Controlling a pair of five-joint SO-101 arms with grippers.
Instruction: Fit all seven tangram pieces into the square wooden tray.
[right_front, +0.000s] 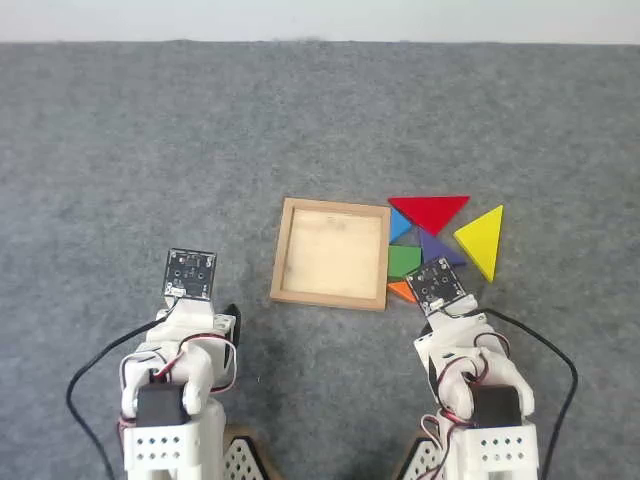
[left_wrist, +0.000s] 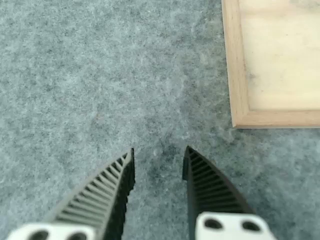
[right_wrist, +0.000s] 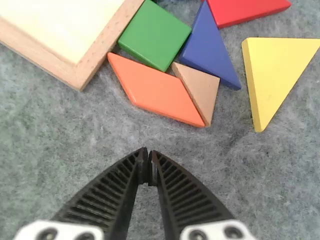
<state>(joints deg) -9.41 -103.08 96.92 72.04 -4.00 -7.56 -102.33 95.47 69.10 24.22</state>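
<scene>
One square wooden tray (right_front: 280, 250) sits on the grey felt table (right_front: 150, 150). It has a light raised rim around a paler floor. I count seven tangram pieces, and all of them lie outside the tray, clustered on the table along its right side.

Five are triangles:
- The red triangle (right_front: 430, 210) is large and lies by the tray's far right corner.
- The yellow triangle (right_front: 483, 238) is also large and lies farthest from the tray.
- The dark blue triangle (right_wrist: 209, 45) is mid-sized and lies between the yellow triangle and the pieces by the rim.
- The light blue triangle (right_front: 399, 225) is small and lies against the tray's right rim.
- The tan triangle (right_wrist: 200, 90) is small and lies against the orange piece.

There is one green square (right_wrist: 155, 34), right beside the rim, and one orange parallelogram (right_wrist: 155, 90), off the tray's near right corner and touching the green square.

There are two arms. The left claw (left_wrist: 157, 152) hangs over the felt off the tray's near left corner, its jaws apart with only felt between them. The right claw (right_wrist: 148, 152) is off the near right corner with its jaws pressed together, just short of the orange parallelogram and not touching it.
</scene>
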